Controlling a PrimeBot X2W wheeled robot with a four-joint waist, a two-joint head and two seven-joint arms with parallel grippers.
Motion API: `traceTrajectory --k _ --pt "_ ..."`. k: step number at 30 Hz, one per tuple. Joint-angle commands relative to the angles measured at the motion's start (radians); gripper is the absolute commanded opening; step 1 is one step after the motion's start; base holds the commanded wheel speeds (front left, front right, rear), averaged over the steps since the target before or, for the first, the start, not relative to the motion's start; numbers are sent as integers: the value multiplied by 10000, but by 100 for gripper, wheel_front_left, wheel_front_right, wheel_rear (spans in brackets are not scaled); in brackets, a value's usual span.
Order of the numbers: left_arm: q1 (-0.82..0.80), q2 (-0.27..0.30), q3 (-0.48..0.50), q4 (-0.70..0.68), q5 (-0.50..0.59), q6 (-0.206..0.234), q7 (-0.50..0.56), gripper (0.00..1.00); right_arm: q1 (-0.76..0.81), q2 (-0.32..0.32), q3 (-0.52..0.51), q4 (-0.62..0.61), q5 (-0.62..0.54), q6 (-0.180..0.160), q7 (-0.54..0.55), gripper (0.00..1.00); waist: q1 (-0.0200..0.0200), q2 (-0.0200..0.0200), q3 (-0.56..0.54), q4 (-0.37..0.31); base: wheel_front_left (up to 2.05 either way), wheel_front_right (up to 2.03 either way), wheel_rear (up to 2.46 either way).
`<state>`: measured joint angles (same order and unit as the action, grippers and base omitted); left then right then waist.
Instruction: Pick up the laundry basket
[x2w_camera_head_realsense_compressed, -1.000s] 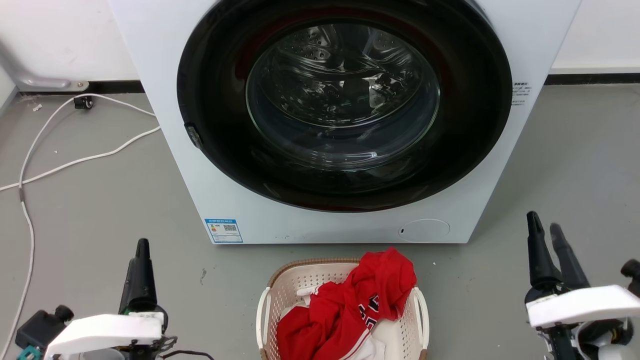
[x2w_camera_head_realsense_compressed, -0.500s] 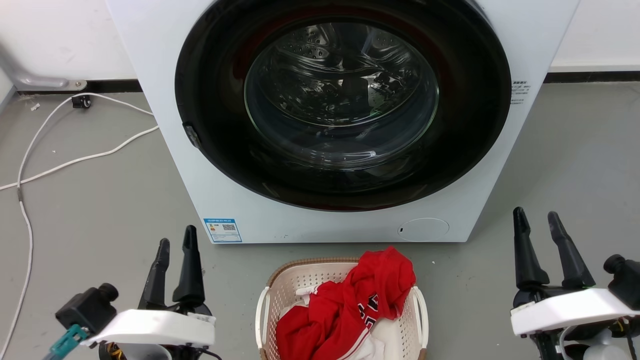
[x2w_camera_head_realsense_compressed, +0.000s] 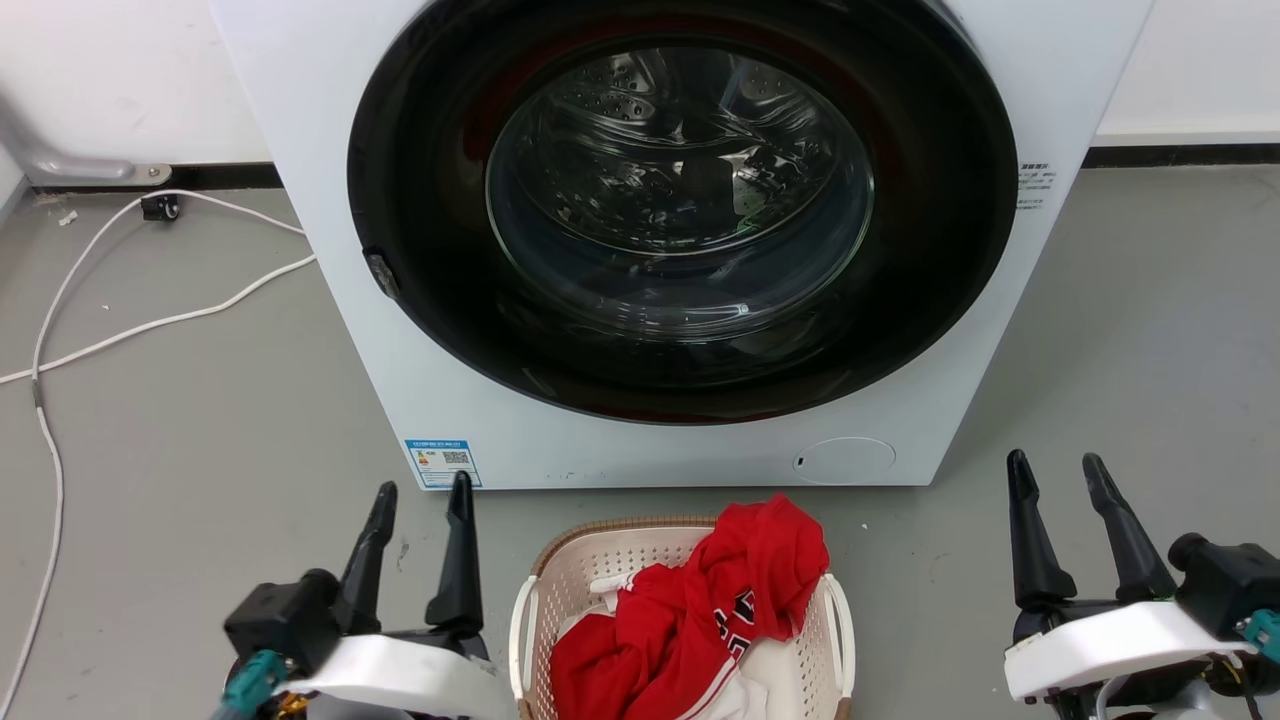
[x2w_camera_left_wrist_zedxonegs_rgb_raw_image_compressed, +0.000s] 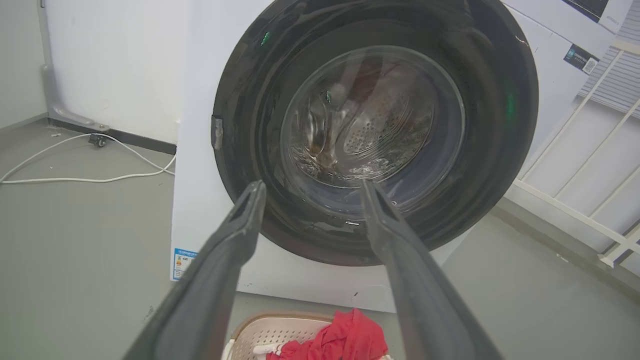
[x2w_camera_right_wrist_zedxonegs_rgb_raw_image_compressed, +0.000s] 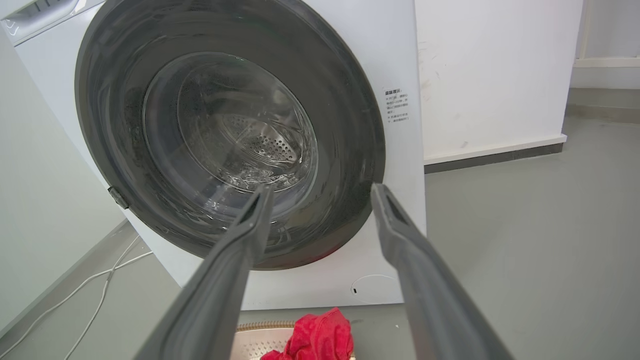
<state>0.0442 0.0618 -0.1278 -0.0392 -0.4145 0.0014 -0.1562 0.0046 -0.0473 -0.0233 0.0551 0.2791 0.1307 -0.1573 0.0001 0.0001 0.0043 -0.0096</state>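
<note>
The laundry basket (x2w_camera_head_realsense_compressed: 570, 570), cream-white with a brown rim and white loop handles, sits on the floor at the bottom centre of the head view. Red clothing (x2w_camera_head_realsense_compressed: 720, 610) is heaped in it. In the left wrist view the laundry basket (x2w_camera_left_wrist_zedxonegs_rgb_raw_image_compressed: 265, 335) peeks in at the bottom edge, and the right wrist view catches its rim (x2w_camera_right_wrist_zedxonegs_rgb_raw_image_compressed: 260, 327). My left gripper (x2w_camera_head_realsense_compressed: 420, 495) stands open just left of the basket, holding nothing. My right gripper (x2w_camera_head_realsense_compressed: 1055, 465) is open further off to the basket's right, also holding nothing. Both are open in their wrist views, left gripper (x2w_camera_left_wrist_zedxonegs_rgb_raw_image_compressed: 310, 187), right gripper (x2w_camera_right_wrist_zedxonegs_rgb_raw_image_compressed: 320, 190).
A white washing machine (x2w_camera_head_realsense_compressed: 330, 200) with a shut dark round door (x2w_camera_head_realsense_compressed: 680, 210) stands right behind the basket. White cables (x2w_camera_head_realsense_compressed: 150, 320) trail over the grey floor on the left. A white railing (x2w_camera_left_wrist_zedxonegs_rgb_raw_image_compressed: 575, 200) stands to the machine's right in the left wrist view.
My left gripper has moved right toward the basket. My right gripper has shifted a little left. The basket has not moved.
</note>
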Motion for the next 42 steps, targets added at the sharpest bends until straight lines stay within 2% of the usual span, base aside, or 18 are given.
traceTrajectory --k 1,11,14,20,30,32,42 --pt "26 93 -137 -94 266 66 -98 100 6 -43 -2 -41 -255 0 -83 100 -1 -1 -5 0 0 0 0" --pt "47 626 -1134 119 1298 609 -340 100 73 -43 122 246 -1207 -1 -326 100 -1 -1 -44 -14 0 0 0" --pt "108 497 -1102 73 1163 762 -411 100 86 -43 231 263 -1319 -1 -399 100 -1 -1 -62 -9 0 0 0" --pt "192 585 -1307 187 1689 590 -537 100 116 -43 205 324 -1780 -1 -525 100 -1 -1 -94 -31 0 0 0" --pt "349 408 -1219 309 2349 777 -736 100 200 -44 430 328 -2540 -1 -729 100 -1 -1 -150 -84 0 0 0" --pt "411 329 -1080 285 2296 721 -776 100 220 -45 432 291 -2395 -2 -767 100 -1 -1 -147 -94 0 0 0" --pt "665 -23 -489 641 2437 -92 -962 100 260 -39 256 711 -1511 -1 -954 100 -1 -1 -124 -139 0 0 0"
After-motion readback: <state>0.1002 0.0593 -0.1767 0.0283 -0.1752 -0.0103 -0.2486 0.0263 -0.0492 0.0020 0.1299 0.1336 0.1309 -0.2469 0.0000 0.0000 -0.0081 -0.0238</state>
